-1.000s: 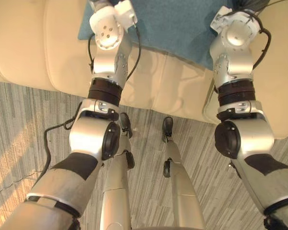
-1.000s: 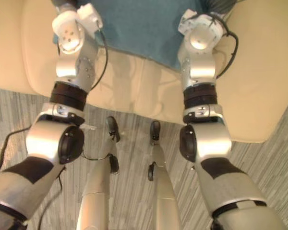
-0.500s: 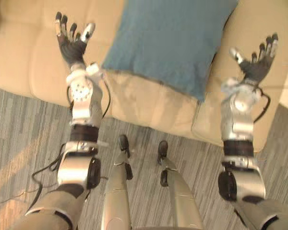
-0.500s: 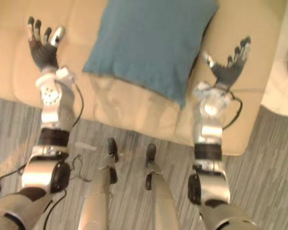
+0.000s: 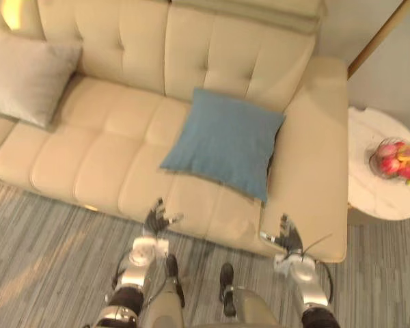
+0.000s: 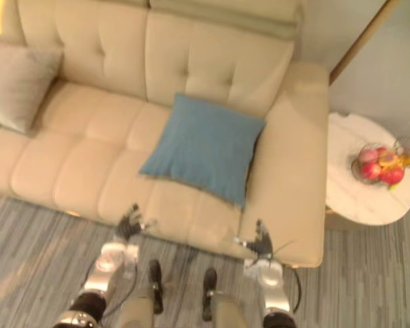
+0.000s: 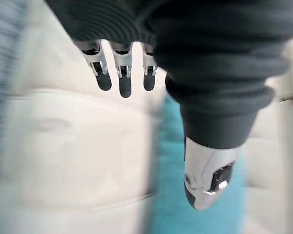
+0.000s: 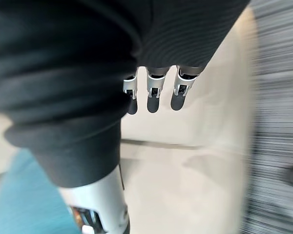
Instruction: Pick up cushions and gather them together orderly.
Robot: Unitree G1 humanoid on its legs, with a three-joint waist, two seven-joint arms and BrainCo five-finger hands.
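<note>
1. We see the left hand (image 5: 155, 220) and the right hand (image 5: 287, 237) both spread, fingers straight, holding nothing, at the sofa's (image 5: 109, 164) front edge.
2. The blue cushion (image 5: 225, 142) lies flat on the seat ahead of the hands, between them, touching neither.
3. The grey cushion (image 5: 27, 78) sits well out past the left hand, well apart from the blue cushion.

Teal-blue cushion (image 5: 225, 142), cream sofa (image 5: 102, 160), grey carpet (image 5: 48, 263).
The teal-blue cushion is plain; at ten o'clock a pale grey cushion (image 5: 26, 78) is plain too. The sofa's cream back is button-tufted, the carpet finely striped. At three o'clock, a white side table (image 5: 369, 199) with red, pink and orange fruit (image 5: 399, 160).
</note>
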